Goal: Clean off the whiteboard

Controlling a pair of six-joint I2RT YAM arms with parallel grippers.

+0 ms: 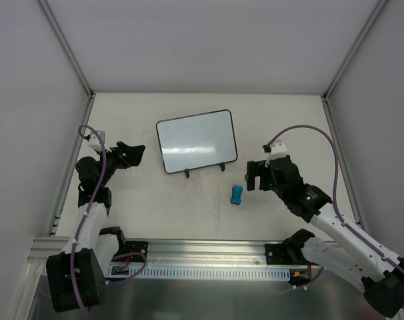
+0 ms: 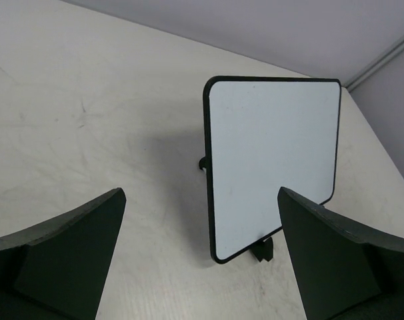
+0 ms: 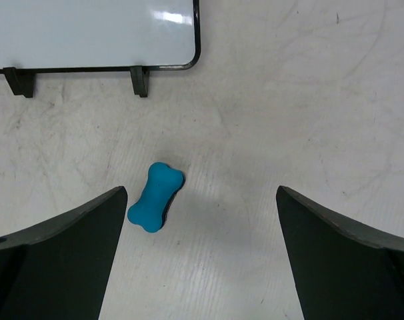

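The whiteboard (image 1: 196,141) stands tilted on two small black feet near the table's middle; its white face looks blank. It also shows in the left wrist view (image 2: 272,160) and, as its lower edge, in the right wrist view (image 3: 89,30). The blue bone-shaped eraser (image 1: 236,195) lies flat on the table in front of the board's right foot, also in the right wrist view (image 3: 155,197). My left gripper (image 1: 131,155) is open and empty, left of the board. My right gripper (image 1: 257,175) is open and empty, just right of the eraser.
The table (image 1: 189,213) is off-white, walled by grey panels at back and sides. A metal rail (image 1: 202,257) with the arm bases runs along the near edge.
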